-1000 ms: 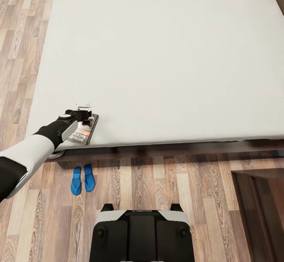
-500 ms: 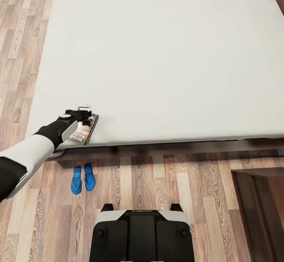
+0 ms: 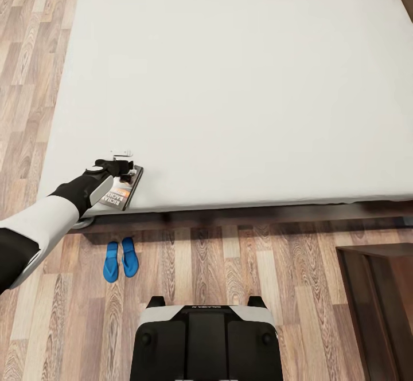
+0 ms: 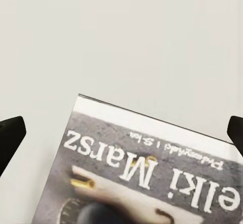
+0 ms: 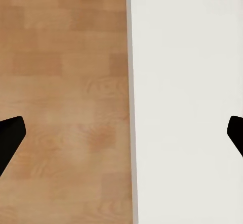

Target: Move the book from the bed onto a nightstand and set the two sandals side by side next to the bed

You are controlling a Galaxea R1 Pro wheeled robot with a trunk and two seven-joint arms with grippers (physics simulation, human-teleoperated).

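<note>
Head view, nearest me, showed the two sandals (image 3: 120, 259) already lying side by side on the floor (image 3: 229, 266) next to the bed (image 3: 229, 83). Beyond them, my left gripper (image 3: 122, 166) hovered over the book (image 3: 125, 188) at the mattress corner, its jaws spread wide and empty in its wrist view. So I judged the book half entirely undone; my right gripper (image 5: 121, 133) was open, holding nothing.

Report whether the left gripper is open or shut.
Open: the left gripper's fingertips sit wide apart, either side of the book.
</note>
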